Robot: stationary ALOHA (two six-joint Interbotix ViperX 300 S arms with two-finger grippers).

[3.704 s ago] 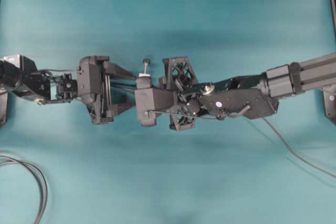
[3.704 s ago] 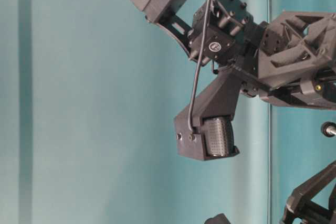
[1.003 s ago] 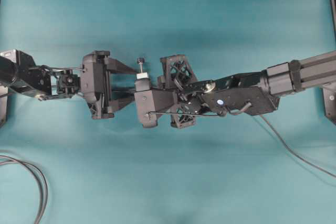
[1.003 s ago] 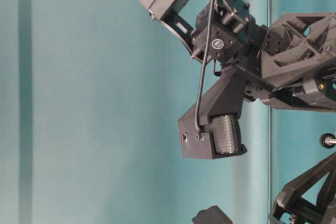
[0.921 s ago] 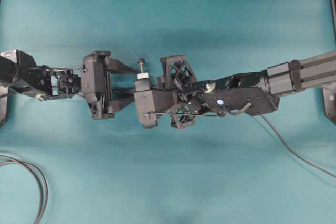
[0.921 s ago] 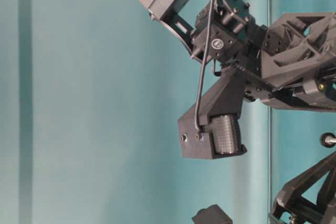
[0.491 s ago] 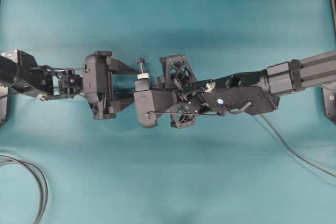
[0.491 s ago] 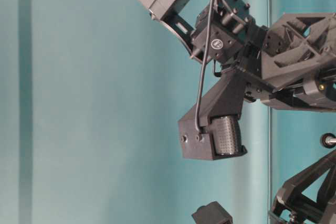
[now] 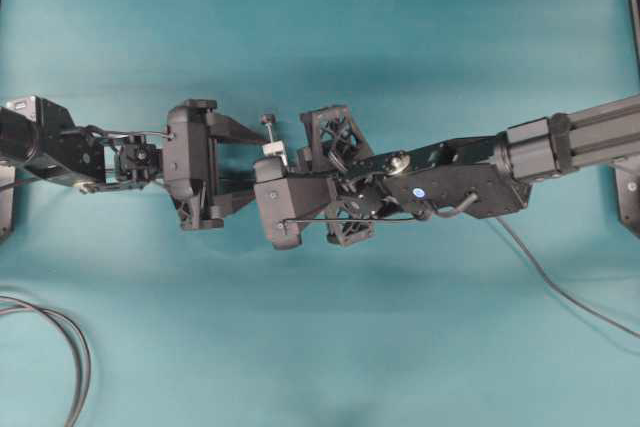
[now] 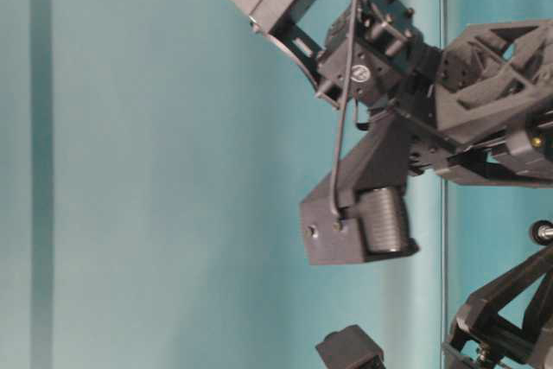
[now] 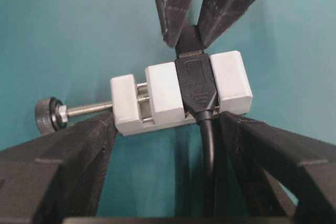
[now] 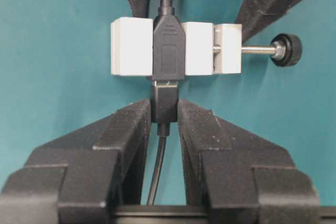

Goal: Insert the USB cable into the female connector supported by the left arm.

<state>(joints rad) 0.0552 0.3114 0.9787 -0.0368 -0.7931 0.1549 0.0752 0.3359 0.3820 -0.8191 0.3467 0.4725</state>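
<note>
My right fingers (image 12: 137,129) are pinching the black plug of the USB cable (image 12: 164,106) from both sides, and its thin black lead runs back between them toward my wrist. The tip of the plug meets the lower end of the female connector (image 12: 168,56), and a small strip of metal shows at the joint, so I cannot tell how deep it sits. The female connector is clamped in a white block (image 12: 131,46) with a screw that ends in a black knob (image 12: 286,50). In the left wrist view the same white block (image 11: 163,98) lies between my left fingers (image 11: 79,150), which are spread wide on the two sides of it; the ends of the block are close to their inner faces, but I cannot tell if they touch. The connector's own thick dark cable (image 11: 209,145) goes back between these fingers. From overhead, my left arm (image 9: 80,147) and my right arm (image 9: 470,177) meet nose to nose above the middle of the teal table (image 9: 320,27), with the block (image 9: 272,150) between them. A loop of dark cable (image 9: 70,347) lies at the lower left corner of the table.
</note>
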